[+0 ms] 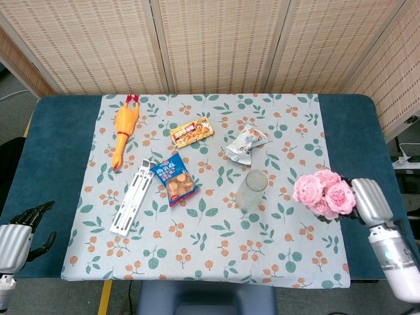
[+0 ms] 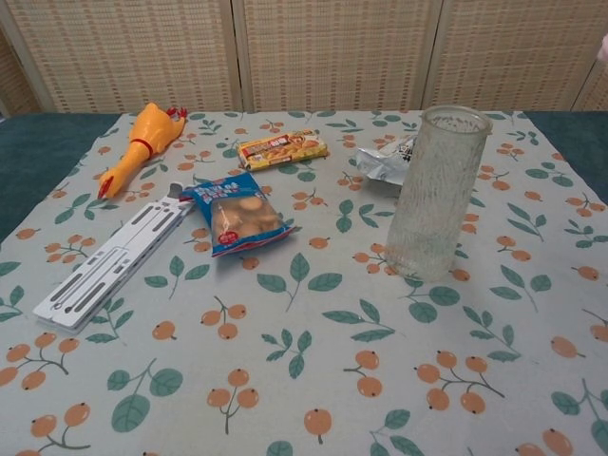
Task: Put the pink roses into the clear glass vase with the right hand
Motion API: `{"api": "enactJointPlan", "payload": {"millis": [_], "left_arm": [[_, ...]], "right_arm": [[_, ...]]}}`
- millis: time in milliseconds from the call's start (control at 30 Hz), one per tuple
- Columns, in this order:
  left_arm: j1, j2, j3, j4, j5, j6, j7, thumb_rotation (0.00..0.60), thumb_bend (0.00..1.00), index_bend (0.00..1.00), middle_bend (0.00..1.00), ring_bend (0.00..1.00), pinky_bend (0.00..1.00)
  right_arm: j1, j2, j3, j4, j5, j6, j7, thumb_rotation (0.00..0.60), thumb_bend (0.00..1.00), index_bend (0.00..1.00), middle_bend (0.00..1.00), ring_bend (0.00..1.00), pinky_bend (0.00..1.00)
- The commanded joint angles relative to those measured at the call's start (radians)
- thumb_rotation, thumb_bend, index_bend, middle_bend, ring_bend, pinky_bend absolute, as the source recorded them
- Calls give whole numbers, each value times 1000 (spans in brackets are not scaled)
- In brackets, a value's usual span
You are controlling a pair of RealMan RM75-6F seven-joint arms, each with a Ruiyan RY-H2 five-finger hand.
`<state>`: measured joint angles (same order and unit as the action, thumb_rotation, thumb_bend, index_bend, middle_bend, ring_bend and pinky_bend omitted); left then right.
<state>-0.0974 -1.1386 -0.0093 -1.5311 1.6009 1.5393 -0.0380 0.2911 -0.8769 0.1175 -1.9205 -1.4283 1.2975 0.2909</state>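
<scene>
The pink roses [image 1: 323,193] are lifted off the table at the right, blooms pointing left, held by my right hand [image 1: 367,201] around the stems. The clear glass vase [image 1: 251,190] stands upright and empty on the floral cloth, left of the bouquet and apart from it. In the chest view the vase [image 2: 437,193] fills the right centre; only a sliver of pink shows at the top right edge. My left hand [image 1: 25,226] is held still above the left table edge, fingers apart, holding nothing.
A rubber chicken [image 1: 125,128], a white folded rack [image 1: 134,199], a blue snack bag [image 1: 174,180], an orange snack pack [image 1: 192,132] and a silver wrapper [image 1: 247,144] lie on the cloth behind and left of the vase.
</scene>
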Motion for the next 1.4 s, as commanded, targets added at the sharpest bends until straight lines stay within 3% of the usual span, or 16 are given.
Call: {"api": "enactJointPlan", "payload": {"millis": [33,267,533,900,1233,1400], "left_arm": [[0,0,1,-1,4,2,3,600,371,166,268,302,459],[-2,-2,3,-1,2,-6,10,600,372,166,269,302,459],[-1,-2,3,0,5,-3,10,600,371,166,269,302,458],[-3,-4,4,1,3,-9,13,600,372,166,269,302,458],[-5,-6,4,2,-3,-17,18,600,371,166,269,302,458],[-8,-8,7,-1,-1,-26,29,600,372,166,269,302,458]], "right_arm": [[-78,146,6,-161,-191,141,178,600,660,870,984,1000,1000],[-1,152,37,-249,-285,96,221,600,704,875,984,1000,1000],[131,116,99,-311,-150,-70,196,600,735,884,984,1000,1000],[254,98,172,-252,-8,-211,307,600,753,888,984,1000,1000],[283,90,196,-219,42,-240,309,600,752,888,984,1000,1000],[328,62,216,-160,59,-300,388,600,753,888,984,1000,1000]]}}
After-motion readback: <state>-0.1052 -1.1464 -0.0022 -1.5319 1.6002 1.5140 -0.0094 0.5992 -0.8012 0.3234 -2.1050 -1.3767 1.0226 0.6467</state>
